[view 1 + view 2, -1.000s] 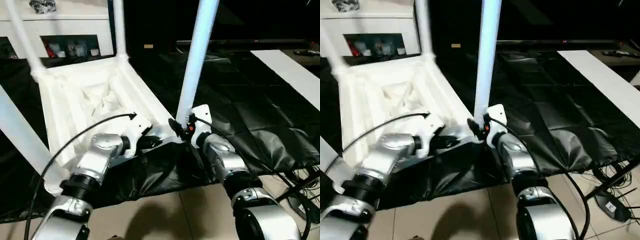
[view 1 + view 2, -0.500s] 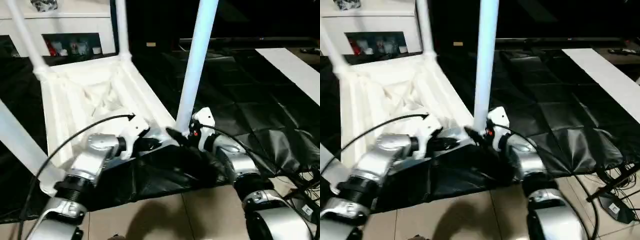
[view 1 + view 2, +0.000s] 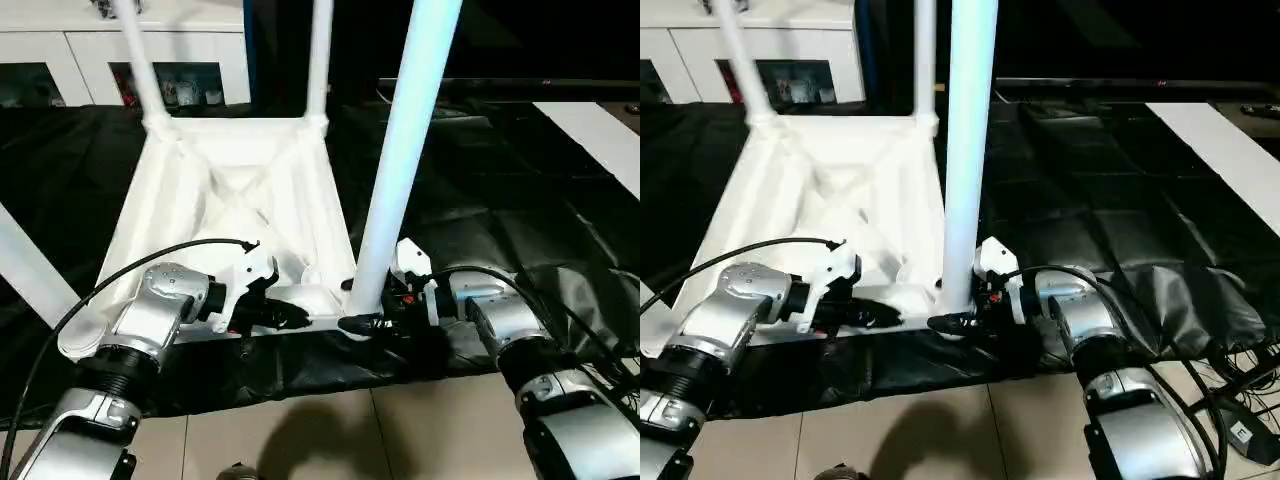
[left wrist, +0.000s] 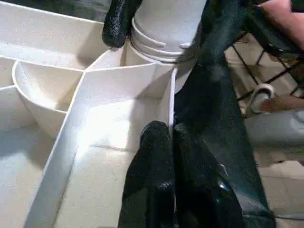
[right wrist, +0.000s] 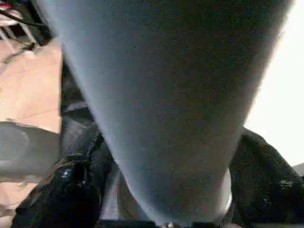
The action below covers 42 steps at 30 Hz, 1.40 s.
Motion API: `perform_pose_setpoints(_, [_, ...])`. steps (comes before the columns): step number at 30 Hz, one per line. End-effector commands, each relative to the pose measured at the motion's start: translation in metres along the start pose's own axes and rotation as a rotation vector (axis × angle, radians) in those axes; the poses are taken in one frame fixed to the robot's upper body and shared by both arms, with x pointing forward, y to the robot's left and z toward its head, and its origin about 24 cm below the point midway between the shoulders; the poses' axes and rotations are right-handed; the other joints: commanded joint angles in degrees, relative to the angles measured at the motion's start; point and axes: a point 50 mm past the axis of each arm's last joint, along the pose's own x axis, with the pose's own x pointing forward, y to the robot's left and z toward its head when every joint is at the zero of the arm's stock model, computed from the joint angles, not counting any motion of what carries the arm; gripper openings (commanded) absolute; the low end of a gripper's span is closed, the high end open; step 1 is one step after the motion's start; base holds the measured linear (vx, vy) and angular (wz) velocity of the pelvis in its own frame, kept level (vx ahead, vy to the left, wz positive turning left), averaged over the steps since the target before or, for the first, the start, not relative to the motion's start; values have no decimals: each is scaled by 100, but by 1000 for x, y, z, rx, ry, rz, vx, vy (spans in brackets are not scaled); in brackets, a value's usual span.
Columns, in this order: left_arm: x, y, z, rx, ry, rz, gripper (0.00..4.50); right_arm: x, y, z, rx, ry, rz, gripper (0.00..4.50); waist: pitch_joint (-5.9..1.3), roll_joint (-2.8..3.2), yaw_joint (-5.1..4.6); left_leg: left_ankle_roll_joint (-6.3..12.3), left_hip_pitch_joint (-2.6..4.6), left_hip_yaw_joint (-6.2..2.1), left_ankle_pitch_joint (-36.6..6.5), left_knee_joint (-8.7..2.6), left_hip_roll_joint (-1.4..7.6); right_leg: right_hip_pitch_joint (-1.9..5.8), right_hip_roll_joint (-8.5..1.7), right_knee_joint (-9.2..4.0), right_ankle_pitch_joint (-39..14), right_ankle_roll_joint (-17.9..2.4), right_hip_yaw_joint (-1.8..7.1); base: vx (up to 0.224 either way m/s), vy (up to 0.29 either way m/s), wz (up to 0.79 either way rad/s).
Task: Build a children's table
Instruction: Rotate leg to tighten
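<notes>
A: Where is the children's table [image 3: 230, 200]?

B: Upside down on the black sheet [image 3: 520, 220], ribbed underside up, with its legs standing up from the corner sockets. The white cabinet [image 3: 60, 60] stands beyond the table's far edge.

A: And the near leg [image 3: 400, 170]?

B: Upright in the table's near corner socket, on the robot's right side.

A: The right gripper [image 3: 362, 322]?

B: At that leg's base, its two black fingers closed around the tube, one on each side.

A: The left gripper [image 4: 164, 137]?

B: Beside that same corner, fingers pinched together on the table's thin near rim wall.
</notes>
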Motion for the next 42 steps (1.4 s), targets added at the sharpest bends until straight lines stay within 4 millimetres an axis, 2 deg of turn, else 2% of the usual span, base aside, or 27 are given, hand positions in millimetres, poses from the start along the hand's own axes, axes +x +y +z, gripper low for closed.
perform_pose_setpoints(1, [8,1,20,56,-78,-51,0,13,8,-1,28,13,108,319,-310,-24,-12,335,42,-82,-1088,-324,232,238,-396,-374,-881,-1325,328,0,0,0])
perform_pose_setpoints(10, [5,2,19,53,-71,-88,0,15,13,-2,55,2,187,265,-327,-9,11,346,33,-77,-966,-301,230,239,-402,-343,-633,-1404,322,0,0,0])
perform_pose_setpoints(18, [5,4,17,37,-81,-50,0,19,17,-5,108,-61,172,259,-341,-20,29,422,20,-75,-816,-275,226,245,-392,-305,-368,-1429,321,0,0,0])
perform_pose_setpoints(20, [8,7,17,33,-72,26,0,23,15,-5,134,-122,94,259,-335,-19,38,405,20,-78,-874,-283,232,239,-402,-317,-472,-1410,319,0,0,0])
perform_pose_setpoints(21, [8,8,17,30,-71,39,0,24,14,-5,137,-131,81,259,-326,-10,40,348,27,-81,-970,-295,236,228,-408,-340,-627,-1384,321,0,0,0])
perform_pose_setpoints(23, [15,11,21,3,-110,134,0,32,10,-8,186,-185,-83,259,-303,2,22,202,28,-89,-1170,-320,242,219,-420,-373,-978,-1303,333,0,0,0])
perform_pose_setpoints(25, [22,11,24,-10,-132,176,0,39,7,-10,221,-204,-190,259,-287,-18,-18,12,49,-118,-1473,-351,233,207,-448,-438,-1615,-1142,337,0,0,0])
perform_pose_setpoints(26, [27,9,26,-11,-141,189,0,42,5,-11,240,-220,-249,259,-282,-17,-42,-13,36,-127,-1502,-358,227,213,-450,-443,-1712,-1101,341,0,0,0])
perform_pose_setpoints(27, [33,7,28,-19,-153,208,0,46,3,-11,263,-241,-311,259,-283,19,-59,-60,22,-151,-1525,-370,226,225,-467,-456,-1853,-1016,340,0,0,0])
perform_pose_setpoints(28, [37,6,29,-26,-160,219,0,48,1,-11,281,-255,-356,259,-282,-17,-110,-54,8,-149,-1550,-373,213,226,-448,-472,-1872,-966,339,0,0,0])
perform_pose_setpoints(29, [40,5,29,-25,-161,223,0,51,0,-11,288,-257,-387,259,-288,-17,-118,-49,24,-144,-1542,-368,214,218,-447,-471,-1841,-964,344,0,0,0])
perform_pose_setpoints(30, [42,3,30,-24,-163,227,0,53,0,-11,295,-258,-416,259,-282,11,-160,-36,31,-140,-1555,-367,214,196,-441,-481,-1772,-993,353,0,0,0])
perform_pose_setpoints(31, [47,2,30,-27,-168,245,0,59,0,-10,296,-262,-457,259,-292,12,-181,-11,12,-143,-1494,-363,199,222,-430,-471,-1718,-983,345,0,0,0])
perform_pose_setpoints(35, [63,-6,30,-6,-147,316,0,84,0,-1,299,-268,-622,259,-291,-3,-230,43,15,-132,-1400,-362,186,211,-407,-472,-1573,-981,341,0,0,0])
perform_pose_setpoints(36, [66,-8,30,1,-148,332,0,88,0,1,278,-244,-656,259,-287,3,-251,21,14,-136,-1390,-378,207,196,-411,-467,-1533,-983,345,0,0,0])
perform_pose_setpoints(39, [67,-9,29,2,-147,361,0,89,-1,4,196,-210,-690,259,-292,26,-278,51,26,-124,-1454,-369,184,192,-392,-485,-1538,-951,347,0,0,0])
perform_pose_setpoints(41, [66,-10,28,4,-149,360,0,80,-5,4,177,-232,-737,327,-297,25,-279,95,15,-120,-1413,-367,182,200,-383,-474,-1412,-949,345,0,0,0])
perform_pose_setpoints(42, [66,-10,28,5,-150,359,0,78,-5,3,175,-234,-741,327,-305,28,-278,127,21,-115,-1356,-364,184,198,-380,-465,-1296,-970,345,0,0,0])
